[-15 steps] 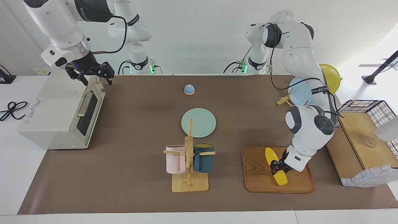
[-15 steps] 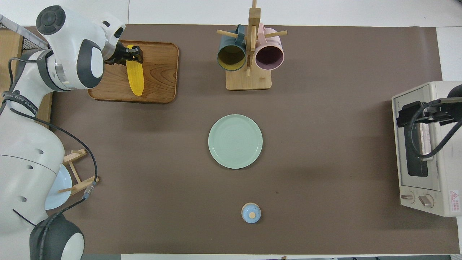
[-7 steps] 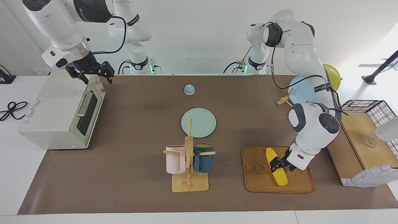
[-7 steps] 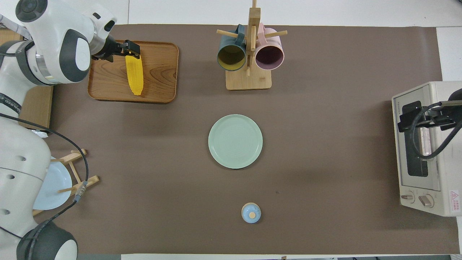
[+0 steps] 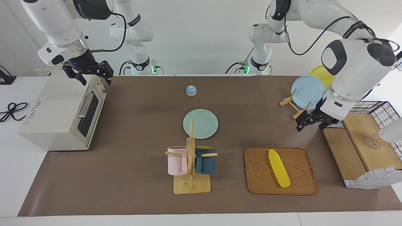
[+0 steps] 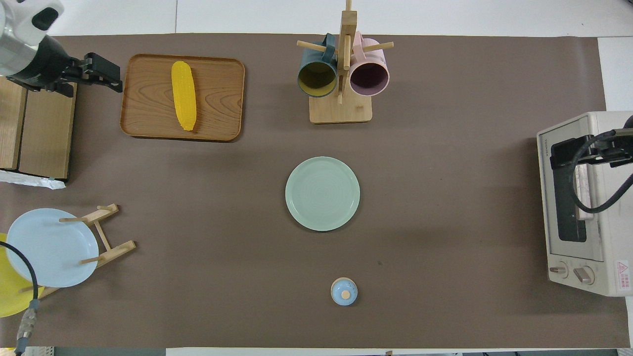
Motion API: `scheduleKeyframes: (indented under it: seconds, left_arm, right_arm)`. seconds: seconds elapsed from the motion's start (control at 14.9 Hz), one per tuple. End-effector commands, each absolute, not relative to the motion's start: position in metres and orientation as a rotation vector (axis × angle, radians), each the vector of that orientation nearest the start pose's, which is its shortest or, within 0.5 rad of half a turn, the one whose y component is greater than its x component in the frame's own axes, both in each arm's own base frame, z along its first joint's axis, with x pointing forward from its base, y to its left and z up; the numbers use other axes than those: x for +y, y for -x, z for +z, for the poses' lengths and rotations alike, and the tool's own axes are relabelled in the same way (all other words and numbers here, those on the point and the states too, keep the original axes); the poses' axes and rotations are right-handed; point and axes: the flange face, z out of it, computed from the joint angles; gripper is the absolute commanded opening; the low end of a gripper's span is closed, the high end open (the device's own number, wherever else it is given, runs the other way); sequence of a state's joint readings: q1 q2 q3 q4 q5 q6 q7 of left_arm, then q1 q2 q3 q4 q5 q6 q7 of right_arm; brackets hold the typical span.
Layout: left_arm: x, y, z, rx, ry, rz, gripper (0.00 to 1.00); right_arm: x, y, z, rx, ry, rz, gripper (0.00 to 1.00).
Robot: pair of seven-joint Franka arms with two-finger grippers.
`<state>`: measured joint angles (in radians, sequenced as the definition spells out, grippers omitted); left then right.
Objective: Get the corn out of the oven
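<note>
I see my left gripper [image 5: 309,121] raised with fingers spread and empty, over the brown mat [image 5: 141,175] between the tilted pale-blue plate [image 5: 307,92] and the rounded wooden tray [image 5: 257,175]. The bumpy yellow corn [image 5: 279,168] lies free on that tray, at the left arm's end, well apart from the boxy off-white oven [image 5: 59,116], whose door is shut. My right gripper [image 5: 88,71] hangs open over the oven's top edge. Mid-table stand a round green plate [image 5: 200,123], a wooden mug rack [image 5: 190,166] and a small blue bell [image 5: 191,90], with bare mat between.
</note>
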<state>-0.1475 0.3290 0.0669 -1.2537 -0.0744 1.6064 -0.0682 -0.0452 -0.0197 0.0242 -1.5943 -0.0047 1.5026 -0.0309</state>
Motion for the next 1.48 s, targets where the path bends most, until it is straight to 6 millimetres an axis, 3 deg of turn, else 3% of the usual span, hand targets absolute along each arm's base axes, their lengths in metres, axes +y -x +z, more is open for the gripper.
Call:
scheduleKeyframes:
  seconds: [0.0, 0.27, 0.47, 0.74, 0.87, 1.14, 1.41]
  left_arm:
    - [-0.057, -0.601, 0.619, 0.019, 3.168, 0.083, 1.00]
    - [-0.044, -0.538, 0.659, 0.014, 3.142, 0.218, 1.00]
    - [-0.035, -0.502, 0.647, -0.004, 3.147, 0.247, 1.00]
    - [-0.043, -0.509, 0.619, 0.015, 3.166, 0.069, 1.00]
    - [-0.053, -0.515, 0.628, 0.040, 3.162, 0.069, 1.00]
    - [-0.047, -0.530, 0.641, 0.018, 3.159, 0.117, 1.00]
    - [-0.043, -0.528, 0.636, 0.008, 3.155, 0.143, 1.00]
  right_arm:
    - [-0.009, -0.551, 0.620, -0.058, 3.131, 0.125, 1.00]
    - [-0.010, -0.550, 0.620, -0.056, 3.131, 0.144, 1.00]
    - [-0.011, -0.546, 0.623, -0.051, 3.124, 0.150, 1.00]
    - [-0.010, -0.543, 0.627, -0.052, 3.120, 0.157, 1.00]
    - [-0.011, -0.541, 0.628, -0.050, 3.118, 0.159, 1.00]
    - [-0.015, -0.541, 0.627, -0.040, 3.116, 0.161, 1.00]
    - [-0.014, -0.540, 0.628, -0.043, 3.116, 0.157, 1.00]
